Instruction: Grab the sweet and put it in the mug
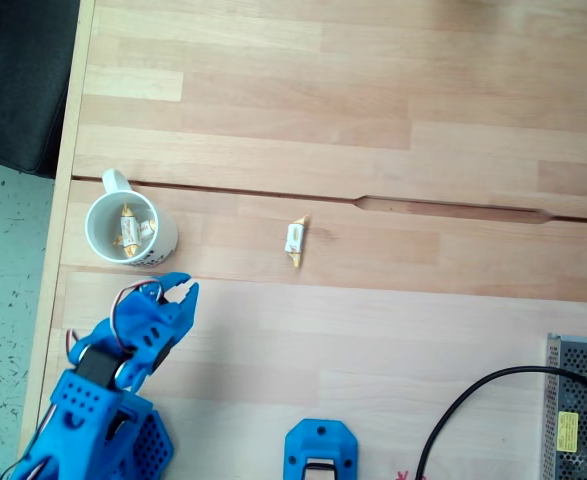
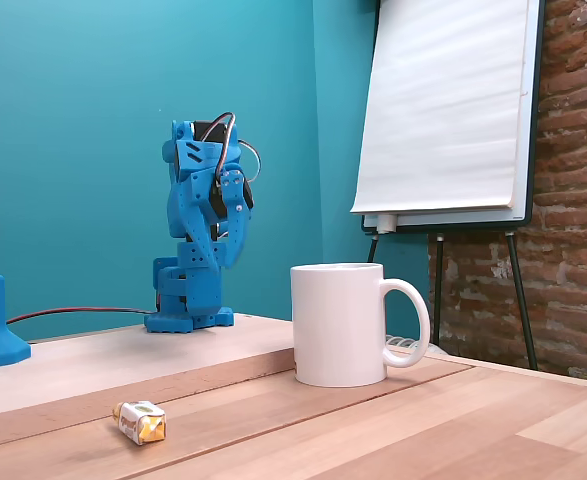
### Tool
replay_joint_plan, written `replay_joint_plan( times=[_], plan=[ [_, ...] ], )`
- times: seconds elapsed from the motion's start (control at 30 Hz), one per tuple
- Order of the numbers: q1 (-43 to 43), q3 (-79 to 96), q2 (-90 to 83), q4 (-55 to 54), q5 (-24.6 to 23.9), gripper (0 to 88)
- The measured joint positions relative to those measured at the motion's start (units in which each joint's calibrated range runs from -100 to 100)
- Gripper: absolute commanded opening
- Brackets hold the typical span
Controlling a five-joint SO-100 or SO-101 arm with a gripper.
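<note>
Presently, the small blue two-finger gripper [image 1: 181,290] of the blue plastic arm is seen in a fixed view from above, low on the left, just below the small round white mug [image 1: 156,243] and apart from it. Its fingers stand only slightly parted at the tips, and nothing lies between them. In a fixed view from table height the same gripper [image 2: 230,228] hangs folded against the arm, raised clear of the wood; how far its fingers are parted cannot be told from that side.

One tiny wrapped sweet with a white middle and yellow-gold twisted ends [image 1: 295,240] lies on the pale wooden table [image 1: 373,330], to the right of the mug in the view from above and well apart from both mug and gripper. At table height that sweet [image 2: 141,422] lies in the foreground, to the left of the mug [image 2: 339,325] and nearer the camera.

The mug stands upright near the left table edge in the view from above, with its loop handle pointing up-left. Wrapped sweets of the same kind [image 1: 130,229] lie inside it; the exact count is unclear.

A black cable [image 1: 473,395] and a grey perforated metal box [image 1: 580,410] occupy the lower right corner.
</note>
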Motion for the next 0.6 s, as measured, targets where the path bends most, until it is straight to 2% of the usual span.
replay_joint_plan(
  times=[0.13,0.23,0.6],
  plan=[
    [0.0,-3.1,7.7,0.0,0.4,3.5],
    [0.0,-6.3,12.7,0.0,2.7,3.5],
    [6.4,-15.2,26.1,0.0,17.1,3.5]
  ],
)
